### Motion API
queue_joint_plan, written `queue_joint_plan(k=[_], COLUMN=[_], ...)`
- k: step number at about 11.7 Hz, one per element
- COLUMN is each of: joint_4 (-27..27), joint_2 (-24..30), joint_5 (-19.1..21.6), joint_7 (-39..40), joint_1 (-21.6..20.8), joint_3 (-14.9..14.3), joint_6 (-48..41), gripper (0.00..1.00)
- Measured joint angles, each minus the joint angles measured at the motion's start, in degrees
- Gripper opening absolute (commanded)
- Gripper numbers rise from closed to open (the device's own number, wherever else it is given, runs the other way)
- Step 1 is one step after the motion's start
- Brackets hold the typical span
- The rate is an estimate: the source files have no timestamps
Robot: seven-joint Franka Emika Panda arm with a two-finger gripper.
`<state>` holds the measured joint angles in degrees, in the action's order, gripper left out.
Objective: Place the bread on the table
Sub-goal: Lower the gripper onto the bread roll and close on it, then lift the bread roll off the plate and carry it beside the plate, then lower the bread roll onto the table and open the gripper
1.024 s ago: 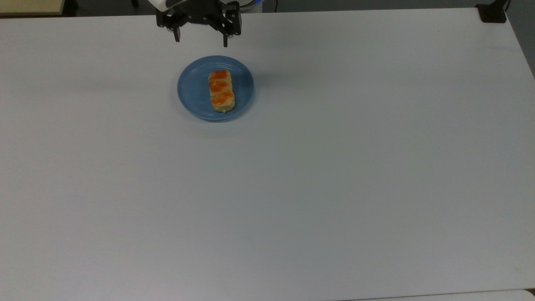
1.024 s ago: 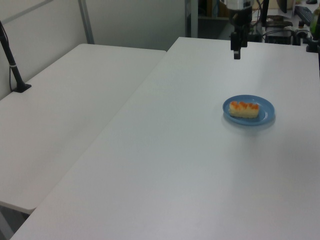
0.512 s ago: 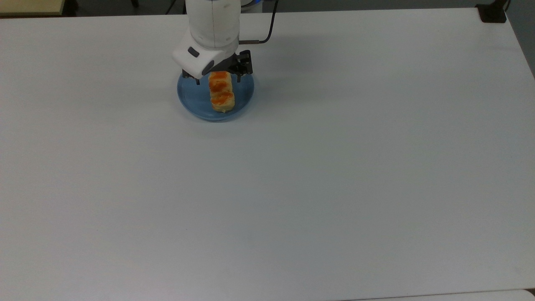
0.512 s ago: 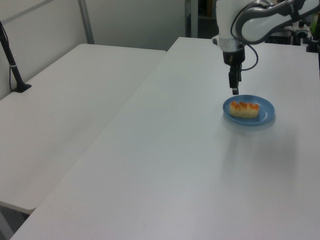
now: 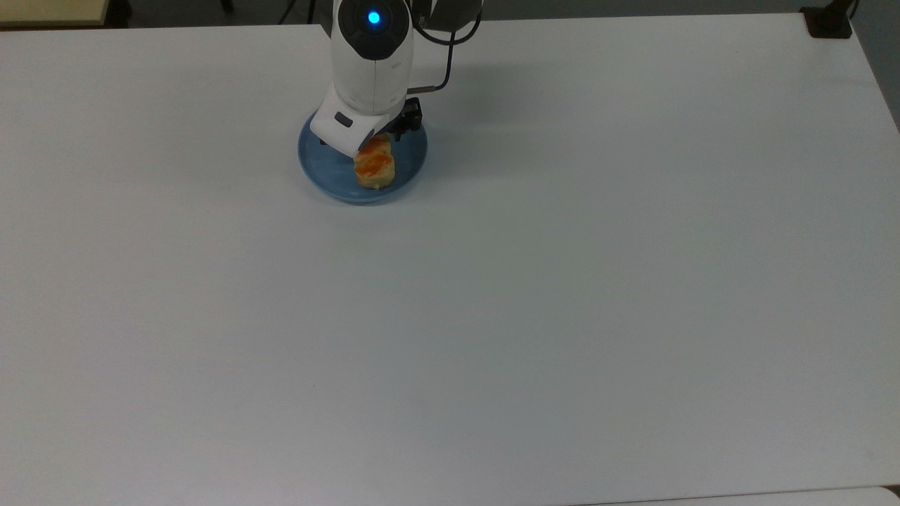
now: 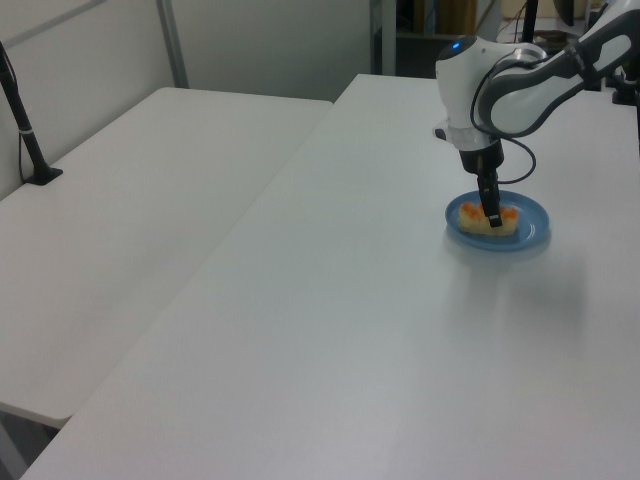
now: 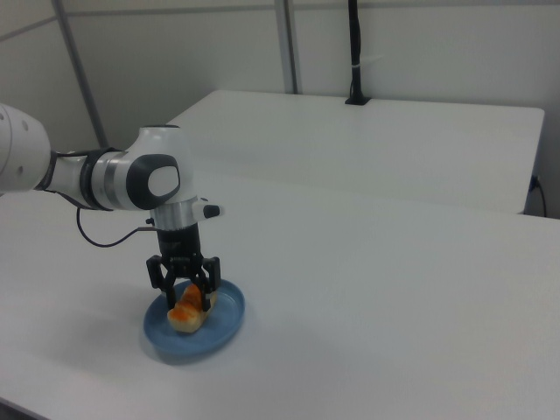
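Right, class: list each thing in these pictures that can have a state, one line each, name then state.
bread: lying on the blue plate, not yet on the table, between the fingers.
blue plate: flat on the table, holding the bread.
gripper: lowered over the plate, open, straddling the bread.
table: bearing the plate.

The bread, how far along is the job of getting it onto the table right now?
Done: the end effector is down at the bread, its fingers on either side of the loaf. In hand: the grasp itself; whether the fingers are already touching the loaf is unclear. Left: the bread lies on the blue plate, so lifting it off and setting it on the white table remain.
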<state>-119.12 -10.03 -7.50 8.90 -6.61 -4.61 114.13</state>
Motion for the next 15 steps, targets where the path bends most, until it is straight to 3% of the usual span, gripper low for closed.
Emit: queue_joint_plan(k=[1,5,8,10,12,13,14,15], joint_4=[-0.1,3.8,15.0,17.3,21.2,23.6,25.9,27.3], joint_2=[-0.2,1.4,3.2,0.3,-8.1,-12.7,-17.1,-20.1], joint_5=[-0.1,0.1,4.1,4.6,4.6,4.6,4.7,4.7], joint_7=[0.0,0.1,8.3,11.3,11.3,10.8,8.8,6.9], joint_1=[0.0,0.6,3.1,6.8,9.4,9.8,9.9,9.9], joint_3=[0.0,-0.7,-8.2,-11.2,-11.2,-11.2,-11.2,-11.2], joint_6=[0.3,-1.1,-6.7,-2.5,2.8,4.3,6.9,9.8], gripper=[0.30,0.30,0.32,0.35,0.36,0.44,0.92,1.00])
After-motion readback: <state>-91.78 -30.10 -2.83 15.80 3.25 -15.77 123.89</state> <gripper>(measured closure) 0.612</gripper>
